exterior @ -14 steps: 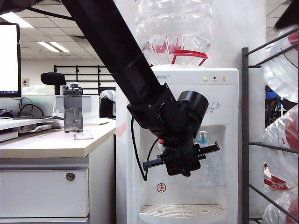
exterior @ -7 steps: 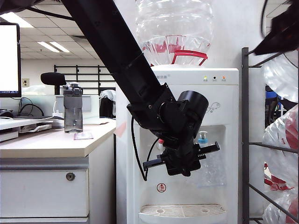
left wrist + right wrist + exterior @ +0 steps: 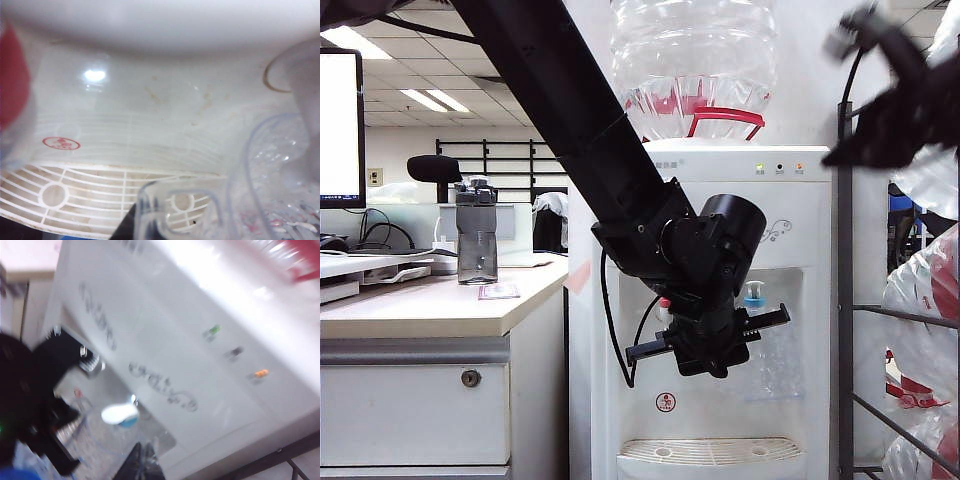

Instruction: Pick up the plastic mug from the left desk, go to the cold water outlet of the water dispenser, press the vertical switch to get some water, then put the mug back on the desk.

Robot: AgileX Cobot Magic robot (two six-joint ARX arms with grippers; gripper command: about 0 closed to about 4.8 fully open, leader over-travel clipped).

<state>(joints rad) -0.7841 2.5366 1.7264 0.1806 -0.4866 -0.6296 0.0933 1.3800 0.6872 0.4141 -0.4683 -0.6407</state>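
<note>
Exterior view shows the left gripper (image 3: pixel 720 350) inside the alcove of the water dispenser (image 3: pixel 800 200), closed on the plastic mug (image 3: pixel 772 360), which hangs as a faint clear shape below the cold water outlet (image 3: pixel 753 294) with its blue collar. Left wrist view confirms the hold: the mug's (image 3: pixel 272 185) rippled wall and handle fill the near corner, with the slotted drip tray (image 3: pixel 55 192) beneath. The right gripper (image 3: pixel 880 150) is high on the right, near the dispenser's top corner, well apart from the tap; its arm is blurred, and its jaws are closed on nothing. In the right wrist view the white vertical switch (image 3: pixel 120 413) above the blue collar is visible but smeared.

Filling has not begun, by my judgement. The main risk is the right arm's approach: descending at speed, it could strike the left arm or the mug, or catch the red-collared tap (image 3: pixel 664 303) instead. A mug not centred under the spout would send water onto the tray.
</note>
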